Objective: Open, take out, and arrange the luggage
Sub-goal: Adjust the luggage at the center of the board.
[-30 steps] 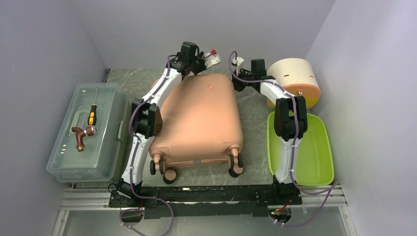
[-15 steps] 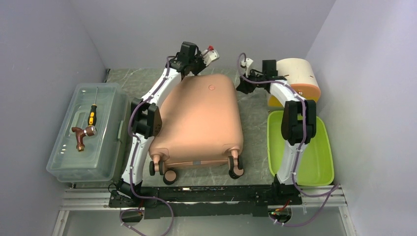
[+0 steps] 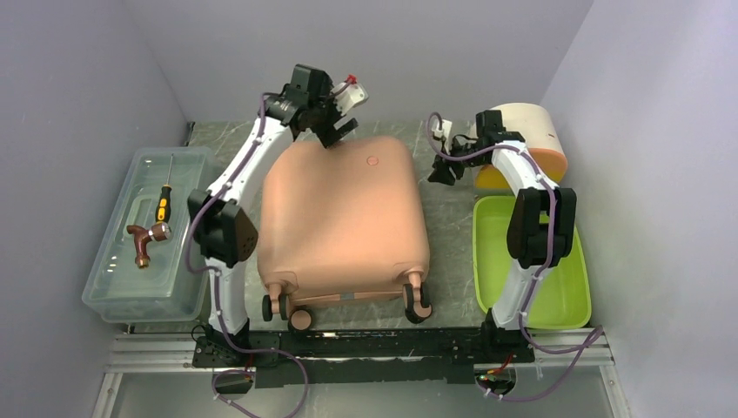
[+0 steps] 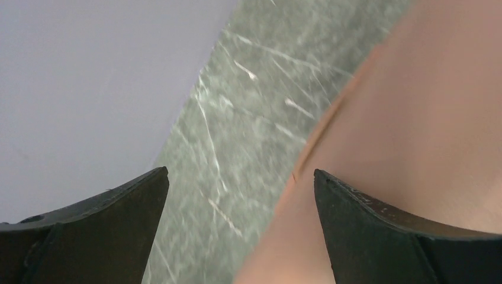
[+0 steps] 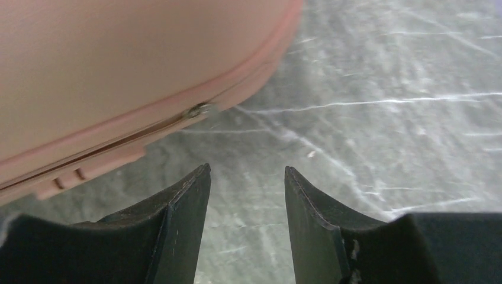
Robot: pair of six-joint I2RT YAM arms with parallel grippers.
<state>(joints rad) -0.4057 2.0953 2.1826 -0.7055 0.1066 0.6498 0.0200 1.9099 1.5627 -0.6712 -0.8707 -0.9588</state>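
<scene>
The luggage [image 3: 344,218] is a salmon-pink hard-shell suitcase lying flat and closed in the middle of the table, wheels [image 3: 298,318] toward the near edge. My left gripper [image 3: 339,131] hovers over its far edge, jaws wide open and holding nothing. In the left wrist view the gripper [image 4: 240,170] straddles the shell's edge [image 4: 426,118] and bare table. My right gripper [image 3: 441,171] stands just right of the far right corner, open and empty. The right wrist view shows this gripper [image 5: 247,167] over the table, with the shell [image 5: 118,71] and its zipper pull [image 5: 198,109] ahead to the left.
A clear plastic bin [image 3: 113,287] stands at the left with a screwdriver [image 3: 163,202] and a copper-coloured tool [image 3: 146,239] on its lid. A lime-green tray [image 3: 570,287] sits at the right. A cream and orange cylinder [image 3: 526,139] lies behind it.
Both grippers went from shut to open. The left arm swung up and left off the far edge. The right gripper drew right, away from the luggage, which shifted slightly left.
</scene>
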